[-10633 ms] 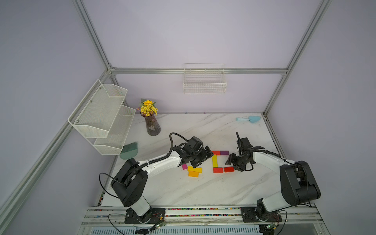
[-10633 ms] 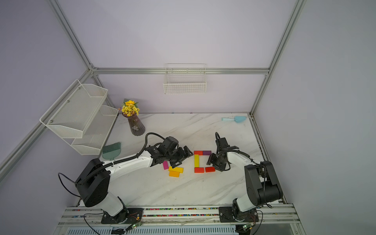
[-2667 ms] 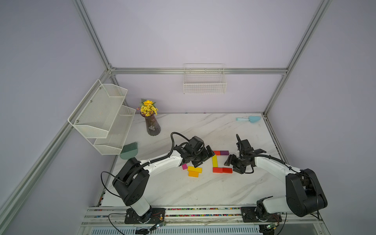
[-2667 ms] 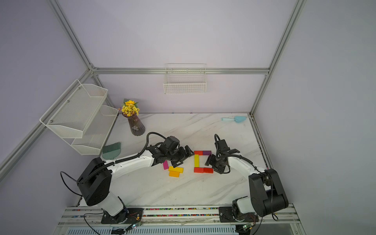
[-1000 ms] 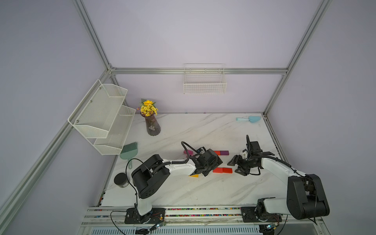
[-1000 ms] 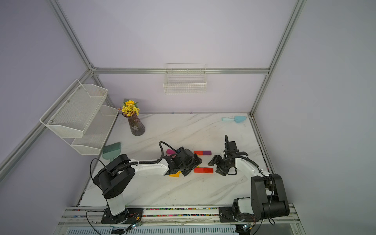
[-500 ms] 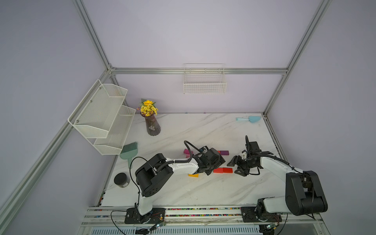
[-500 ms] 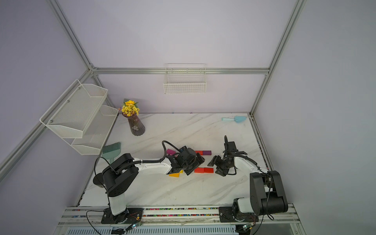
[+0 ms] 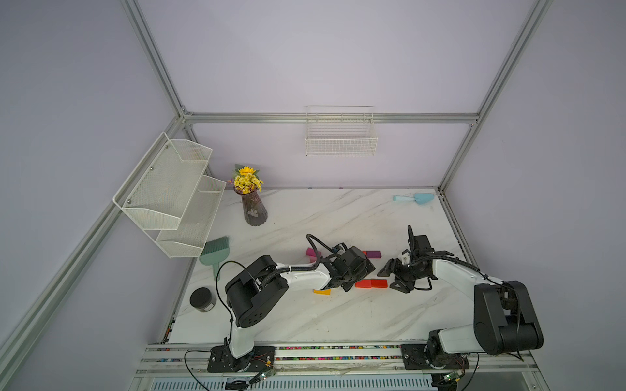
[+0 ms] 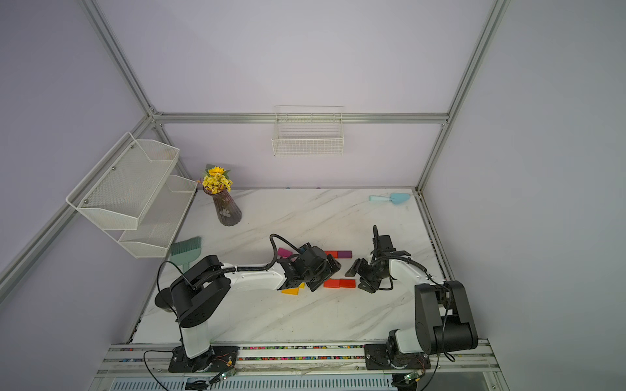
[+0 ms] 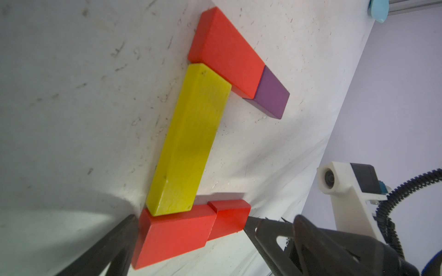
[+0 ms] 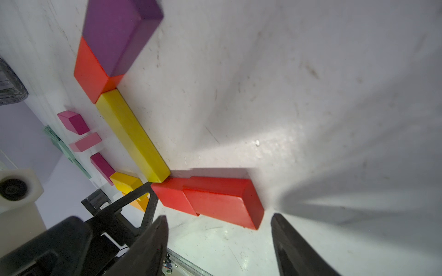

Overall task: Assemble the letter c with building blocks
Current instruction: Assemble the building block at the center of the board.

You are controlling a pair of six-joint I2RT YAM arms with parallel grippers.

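A few seconds ago the left claw [image 11: 189, 223] hung beside the long yellow wooden block [image 11: 189, 141]. Now the arm has swung across and hides that block in both top views. Its jaws stand wide and empty, one tip at each end of the pair of red wooden blocks [image 11: 174, 234] that butts against the yellow block's near end.

We read this as squaring up, not fetching. The letter already looks whole, and only that slightly staggered red pair seems to need closing. The right claw [image 9: 389, 278], partly open and holding nothing, sits just past the red pair's free end.

At the yellow block's far end lie a red block [image 11: 227, 52] and a dark purple block [image 11: 270, 95], end to end. On the white marble table [image 9: 338, 318] the yellow block's long axis runs straight away from the robot. Both arms of the letter leave it toward the right claw, so the C opens that way.
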